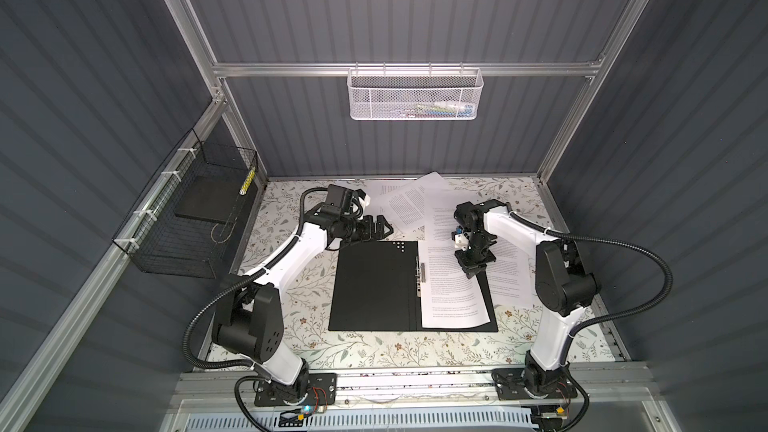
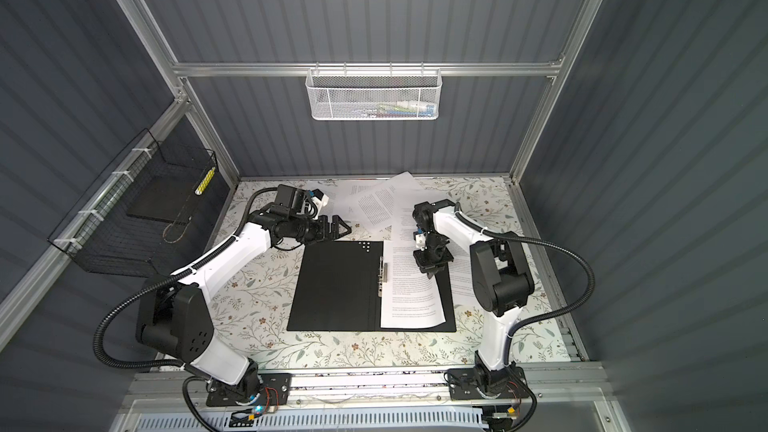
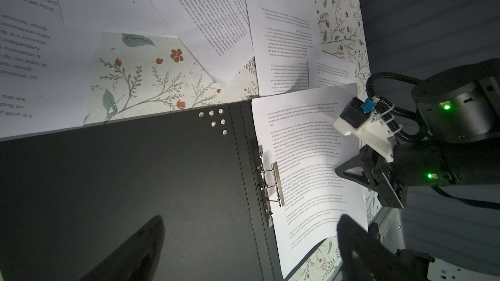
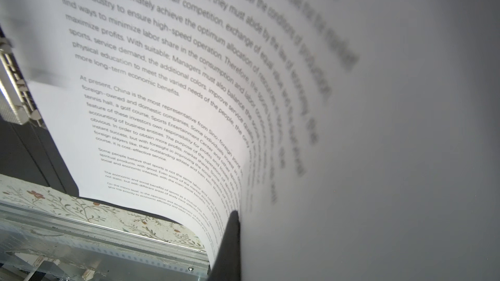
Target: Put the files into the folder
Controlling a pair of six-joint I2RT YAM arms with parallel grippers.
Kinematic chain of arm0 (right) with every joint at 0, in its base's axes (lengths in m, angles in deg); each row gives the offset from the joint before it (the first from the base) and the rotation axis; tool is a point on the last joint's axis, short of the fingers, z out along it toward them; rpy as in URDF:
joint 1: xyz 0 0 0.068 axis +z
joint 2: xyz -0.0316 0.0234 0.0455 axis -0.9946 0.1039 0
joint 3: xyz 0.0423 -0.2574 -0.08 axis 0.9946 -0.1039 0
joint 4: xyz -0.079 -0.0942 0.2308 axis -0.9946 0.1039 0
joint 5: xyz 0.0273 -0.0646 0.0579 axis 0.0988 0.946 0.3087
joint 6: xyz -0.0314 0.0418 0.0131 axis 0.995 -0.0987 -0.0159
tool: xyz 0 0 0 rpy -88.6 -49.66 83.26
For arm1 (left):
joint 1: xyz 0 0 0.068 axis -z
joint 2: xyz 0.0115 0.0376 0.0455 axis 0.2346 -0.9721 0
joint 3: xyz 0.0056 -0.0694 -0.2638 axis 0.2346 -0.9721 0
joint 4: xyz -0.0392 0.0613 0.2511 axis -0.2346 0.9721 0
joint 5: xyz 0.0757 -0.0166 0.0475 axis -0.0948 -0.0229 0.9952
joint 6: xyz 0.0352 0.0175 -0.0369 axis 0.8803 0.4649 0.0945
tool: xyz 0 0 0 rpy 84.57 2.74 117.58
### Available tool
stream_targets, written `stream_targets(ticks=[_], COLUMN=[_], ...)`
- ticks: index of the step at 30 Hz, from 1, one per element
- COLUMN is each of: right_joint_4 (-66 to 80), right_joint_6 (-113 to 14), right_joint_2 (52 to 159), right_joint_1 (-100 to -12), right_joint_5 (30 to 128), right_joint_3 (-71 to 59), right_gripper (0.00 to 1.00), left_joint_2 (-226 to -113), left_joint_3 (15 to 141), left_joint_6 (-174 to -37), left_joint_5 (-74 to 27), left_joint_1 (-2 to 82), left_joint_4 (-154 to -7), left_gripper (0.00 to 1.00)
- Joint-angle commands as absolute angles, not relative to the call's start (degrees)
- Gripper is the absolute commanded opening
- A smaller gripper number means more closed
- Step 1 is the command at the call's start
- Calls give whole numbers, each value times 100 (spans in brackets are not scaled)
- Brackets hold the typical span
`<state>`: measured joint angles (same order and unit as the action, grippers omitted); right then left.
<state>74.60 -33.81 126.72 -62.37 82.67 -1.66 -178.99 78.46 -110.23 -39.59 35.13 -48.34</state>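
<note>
We note two arms of like build: left arm [image 1: 299, 251], right arm [image 1: 512, 224]. White link shells, black joint housings. Black corrugated cable [image 1: 667, 280] on each arm, white zip ties. Black base plate [image 1: 324, 386], silver screws, red wires. Left gripper [image 1: 385, 228] black, triangular fingers. We see wrist camera [image 3: 351, 114]: black box, white bracket, blue plug. Green LEDs [image 3: 446, 107].

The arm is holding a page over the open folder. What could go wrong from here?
The sheet bows up where the right gripper pinches its edge, so the thin paper could crease or slip free. Its inner edge sits right at the metal clip and might snag there or settle crooked in the folder. Other pages lie overlapping behind the folder; picking one may drag its neighbours.
</note>
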Motion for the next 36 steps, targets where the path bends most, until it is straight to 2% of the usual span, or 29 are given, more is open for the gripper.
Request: stream_targets(ticks=[1, 36], right_joint_4=[7502, 7613], right_joint_6=[-3437, -3573], right_joint_2=[12481, 12558], right_joint_1=[-6193, -6303], right_joint_5=[8154, 8489], right_joint_3=[-239, -304], right_gripper=[0, 0], left_joint_2=[-17941, -17915], left_joint_3=[7784, 7763], left_joint_6=[-11086, -11095], left_joint_5=[-4085, -4081], left_joint_1=[3484, 3484], left_joint_4=[-4843, -4846], left_gripper=[100, 100])
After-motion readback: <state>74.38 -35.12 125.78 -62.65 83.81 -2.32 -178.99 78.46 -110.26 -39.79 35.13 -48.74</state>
